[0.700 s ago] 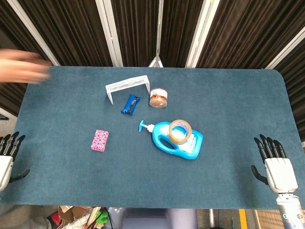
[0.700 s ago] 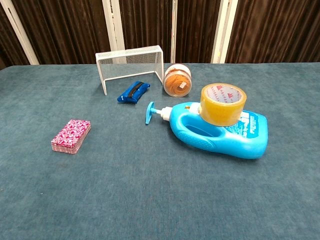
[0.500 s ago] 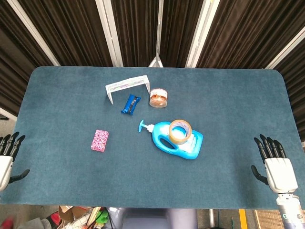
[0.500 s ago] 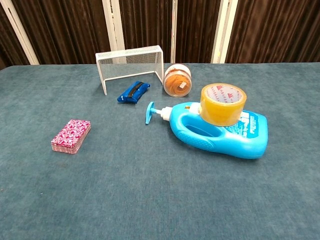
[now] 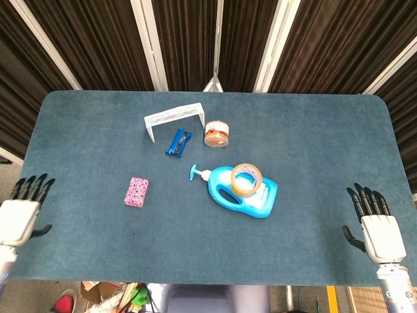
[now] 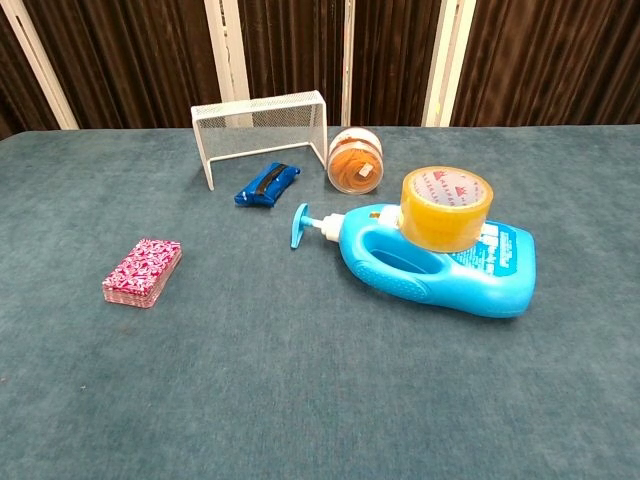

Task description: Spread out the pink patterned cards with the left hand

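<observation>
since the earlier frames the left hand (image 5: 21, 212) has come up and inward along the near-left edge of the tabletop (image 5: 313, 130), and the blurred human hand that was at the far-left corner is gone. now the left hand is spread, fingers apart and pointing away from the robot, holding nothing; it looks poised to start its reach. the pink patterned cards (image 5: 136, 192) lie well apart from it, further in on the left half of the tabletop, as a neat squared stack lying flat, untouched, so the spreading has not begun. the right hand (image 5: 376, 225) rests at the near-right edge, also spread and empty, out of the way since the task needs only the left. beyond the cards sit a small white wire goal (image 5: 173, 120), a blue packet (image 5: 178, 141) just in front of it, and a round jar (image 5: 216, 133) beside it. a blue pump bottle (image 5: 241, 192) lies on its side mid-tabletop with a roll of tape (image 5: 246, 179) resting on it, clear of the left hand's likely path.
</observation>
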Motion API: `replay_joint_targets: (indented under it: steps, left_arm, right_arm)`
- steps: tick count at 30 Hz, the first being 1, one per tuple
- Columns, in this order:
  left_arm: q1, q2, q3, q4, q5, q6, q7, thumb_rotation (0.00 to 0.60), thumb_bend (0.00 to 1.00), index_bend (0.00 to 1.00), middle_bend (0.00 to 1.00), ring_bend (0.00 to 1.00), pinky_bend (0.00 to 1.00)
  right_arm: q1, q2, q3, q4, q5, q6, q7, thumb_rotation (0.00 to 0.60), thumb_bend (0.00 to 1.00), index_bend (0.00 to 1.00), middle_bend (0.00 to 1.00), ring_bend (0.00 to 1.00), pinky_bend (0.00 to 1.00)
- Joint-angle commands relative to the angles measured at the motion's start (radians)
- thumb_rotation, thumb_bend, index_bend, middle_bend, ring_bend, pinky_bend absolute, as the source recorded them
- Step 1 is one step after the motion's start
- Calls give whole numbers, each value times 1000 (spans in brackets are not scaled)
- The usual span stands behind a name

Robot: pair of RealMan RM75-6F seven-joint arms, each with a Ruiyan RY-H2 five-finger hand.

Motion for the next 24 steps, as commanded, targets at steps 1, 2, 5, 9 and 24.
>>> replay_joint_targets:
  steps: [1,2,5,9,24]
  left_arm:
    - [-131,-17,-58,-57,-170,-187,126,600,93,0,0,0,0]
    - [-156,-25,-66,-63,-209,-217,158,600,93,0,0,0,0]
    - [-207,-50,-81,-67,-286,-260,232,600,94,0,0,0,0]
    - [-319,-136,-96,-33,-443,-331,373,600,93,0,0,0,0]
    - [-540,-329,-72,27,-792,-305,601,600,154,77,0,0,0]
  right_arm:
    - [1,1,0,0,2,-3,4,600,363,0,0,0,87]
    - [1,2,0,-1,3,-3,6,600,363,0,0,0,87]
    - [0,4,1,-2,5,-2,13,600,363,0,0,0,87]
    - [0,7,0,-5,5,-3,24,600,363,0,0,0,87]
    - [0,16,-1,-9,7,-9,51,600,363,0,0,0,87]
